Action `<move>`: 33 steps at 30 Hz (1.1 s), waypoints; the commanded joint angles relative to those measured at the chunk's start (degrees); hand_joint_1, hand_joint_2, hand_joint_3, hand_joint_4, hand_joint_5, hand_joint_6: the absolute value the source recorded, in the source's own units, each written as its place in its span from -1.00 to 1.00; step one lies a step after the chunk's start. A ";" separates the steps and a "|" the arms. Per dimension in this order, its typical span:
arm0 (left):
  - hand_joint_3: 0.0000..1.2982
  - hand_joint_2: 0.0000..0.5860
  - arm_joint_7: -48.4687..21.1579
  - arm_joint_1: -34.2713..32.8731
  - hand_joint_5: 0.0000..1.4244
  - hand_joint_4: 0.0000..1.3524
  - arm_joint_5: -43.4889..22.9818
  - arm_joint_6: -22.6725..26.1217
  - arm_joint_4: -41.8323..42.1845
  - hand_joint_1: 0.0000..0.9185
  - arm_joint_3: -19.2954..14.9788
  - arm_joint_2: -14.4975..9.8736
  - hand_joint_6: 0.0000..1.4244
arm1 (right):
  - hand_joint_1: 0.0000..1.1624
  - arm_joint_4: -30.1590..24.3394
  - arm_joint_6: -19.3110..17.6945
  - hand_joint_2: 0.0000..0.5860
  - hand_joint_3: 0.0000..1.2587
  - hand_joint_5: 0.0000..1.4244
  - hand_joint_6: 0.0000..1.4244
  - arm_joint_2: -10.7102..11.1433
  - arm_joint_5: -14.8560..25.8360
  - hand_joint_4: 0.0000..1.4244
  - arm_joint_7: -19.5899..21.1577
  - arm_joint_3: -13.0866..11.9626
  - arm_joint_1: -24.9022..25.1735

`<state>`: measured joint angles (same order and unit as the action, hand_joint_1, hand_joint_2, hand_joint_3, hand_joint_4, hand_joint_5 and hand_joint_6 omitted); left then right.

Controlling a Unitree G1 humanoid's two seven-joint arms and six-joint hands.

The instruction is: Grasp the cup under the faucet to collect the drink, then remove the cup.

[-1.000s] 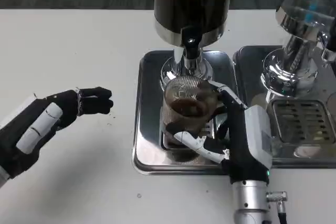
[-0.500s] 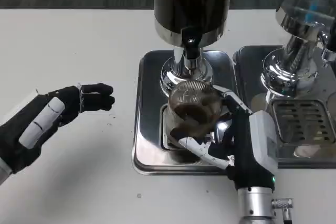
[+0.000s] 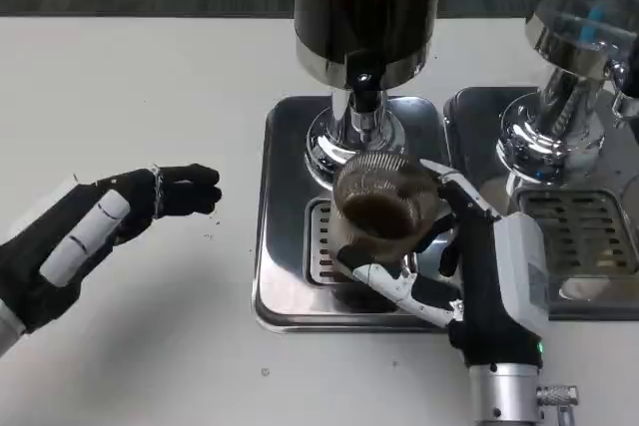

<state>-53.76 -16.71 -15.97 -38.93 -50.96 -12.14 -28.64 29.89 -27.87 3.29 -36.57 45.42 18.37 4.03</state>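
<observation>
Head view shows the right hand [image 3: 469, 266] wrapped around the cup [image 3: 384, 209], fingers on both sides of it. The cup is see-through with ridges, and it has dark drink inside. It sits over the silver drip tray [image 3: 285, 236], just below and in front of the faucet [image 3: 364, 97].

I think the cup is thin plastic, so it would bend if squeezed hard. It looks light, but the drink makes it heavier and sloshy. The ridges should help it not slip. Holding it around the middle seems best, and keeping it straight up so nothing spills.

The left hand [image 3: 110, 216] holds nothing. It waits over the white table [image 3: 150, 67], well apart from the cup, fingers loosely curled.
</observation>
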 commanded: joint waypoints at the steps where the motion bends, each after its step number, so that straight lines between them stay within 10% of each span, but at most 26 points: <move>1: -0.49 -0.34 -0.44 -0.71 -0.63 -0.58 1.18 -1.87 0.55 -1.00 0.70 -0.03 -0.74 | 0.24 -4.35 -0.09 -0.24 -0.02 0.25 0.71 0.63 0.36 0.02 -0.50 -1.16 -1.30; 33: -0.66 -0.42 1.29 -1.46 -0.84 -0.81 5.53 -13.76 8.81 -1.00 6.24 -1.05 -0.87 | 0.45 -23.59 2.70 -0.39 -0.01 0.31 0.77 3.91 0.61 -0.01 -8.55 -5.68 -15.10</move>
<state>-52.74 -18.56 -11.23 -51.12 -43.45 -6.68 -28.56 9.72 -24.45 7.11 -36.72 37.13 13.57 -10.10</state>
